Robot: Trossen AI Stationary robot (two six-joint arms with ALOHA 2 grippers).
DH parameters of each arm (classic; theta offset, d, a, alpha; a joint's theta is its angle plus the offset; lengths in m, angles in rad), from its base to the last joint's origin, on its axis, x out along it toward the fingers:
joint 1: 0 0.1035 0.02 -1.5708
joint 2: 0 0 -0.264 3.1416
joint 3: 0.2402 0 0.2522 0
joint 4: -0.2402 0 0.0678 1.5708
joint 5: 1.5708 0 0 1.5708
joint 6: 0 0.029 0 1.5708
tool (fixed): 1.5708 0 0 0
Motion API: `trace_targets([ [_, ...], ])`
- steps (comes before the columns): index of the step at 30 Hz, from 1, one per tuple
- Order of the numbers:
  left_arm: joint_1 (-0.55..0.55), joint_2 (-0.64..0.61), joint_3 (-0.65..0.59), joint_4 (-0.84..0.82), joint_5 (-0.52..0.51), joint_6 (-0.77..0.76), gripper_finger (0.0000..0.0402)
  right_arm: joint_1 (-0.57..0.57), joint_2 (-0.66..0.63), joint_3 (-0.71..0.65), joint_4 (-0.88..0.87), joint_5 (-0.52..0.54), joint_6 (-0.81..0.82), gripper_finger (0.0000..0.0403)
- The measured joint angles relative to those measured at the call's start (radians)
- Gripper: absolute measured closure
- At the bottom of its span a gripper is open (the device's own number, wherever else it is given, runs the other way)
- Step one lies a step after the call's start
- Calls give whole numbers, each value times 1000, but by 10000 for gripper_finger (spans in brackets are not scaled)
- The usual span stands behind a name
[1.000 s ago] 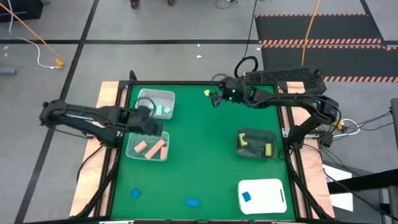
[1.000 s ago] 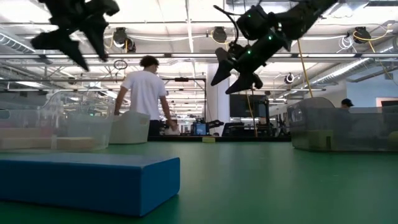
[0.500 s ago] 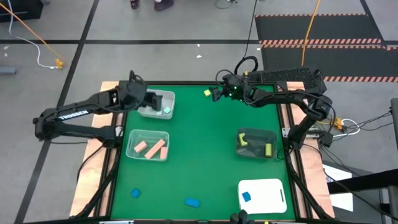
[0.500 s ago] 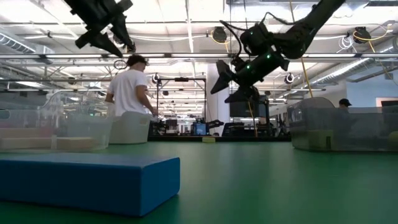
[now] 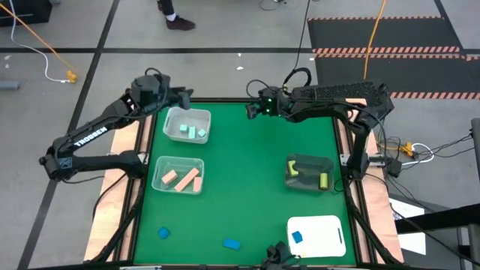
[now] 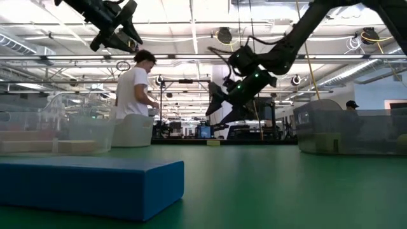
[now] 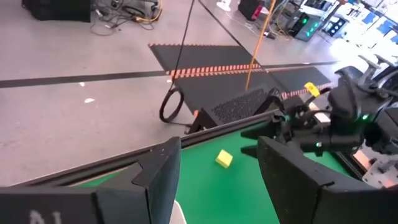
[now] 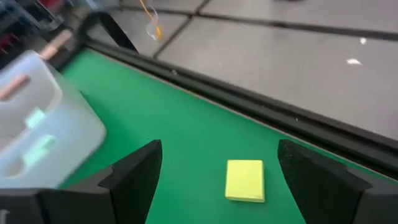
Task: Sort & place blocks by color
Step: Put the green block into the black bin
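A small yellow block [image 8: 244, 180] lies flat on the green mat near the table's far edge, also seen as a yellow block [image 7: 224, 158] in the left wrist view. My right gripper [image 8: 219, 149] is open and hovers just above and beside it, fingers spread to either side, touching nothing; the same right gripper [image 5: 257, 108] shows from above. My left gripper [image 5: 177, 96] is open and raised over the far-left corner, beyond the clear bin [image 5: 187, 124] with mint blocks. Two blue blocks [image 5: 231, 244] lie on the mat near the front edge.
A second clear bin [image 5: 178, 175] holds salmon blocks. A dark bin [image 5: 308, 172] on the right holds yellow blocks. A white tray [image 5: 319, 234] at the near right carries one blue block. A person walks in the room beyond the far edge. The middle of the mat is bare.
My left gripper has swung from above the two clear bins toward the far-left corner and risen. My right gripper has moved toward the far edge and down toward the yellow block. No block has moved.
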Motion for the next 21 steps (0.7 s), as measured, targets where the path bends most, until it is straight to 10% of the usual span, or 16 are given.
trace_targets([
  [21,190,0,-1,-3,105,61,188,-39,205,306,-395,-52,-112,94],
])
